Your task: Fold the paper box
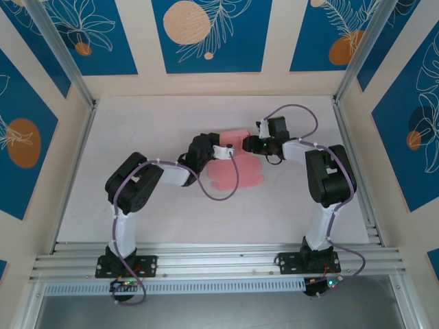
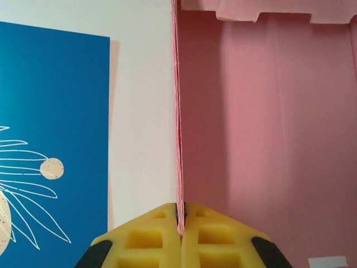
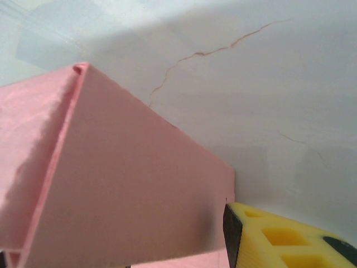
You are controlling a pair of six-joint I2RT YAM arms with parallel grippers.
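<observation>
The salmon-pink paper box [image 1: 239, 173] lies partly folded mid-table, its far part raised between the two arms. My left gripper [image 1: 221, 152] reaches in from the left. In the left wrist view its yellow fingers [image 2: 145, 240] are shut on a thin upright card edge, and a pink wall [image 2: 268, 139] fills the space to the right. My right gripper [image 1: 248, 144] meets the box from the right. In the right wrist view a raised pink panel [image 3: 122, 178] sits in the jaws. One yellow finger [image 3: 279, 240] has its black pad against the panel's right edge; the other finger is hidden behind the card.
The white table [image 1: 137, 137] is bounded by aluminium rails [image 1: 75, 157] at the sides and front, with blue floral wall panels [image 1: 206, 34] behind. Purple cables [image 1: 226, 188] loop beside each arm near the box. Thin cracks mark the table skin [image 3: 195, 54].
</observation>
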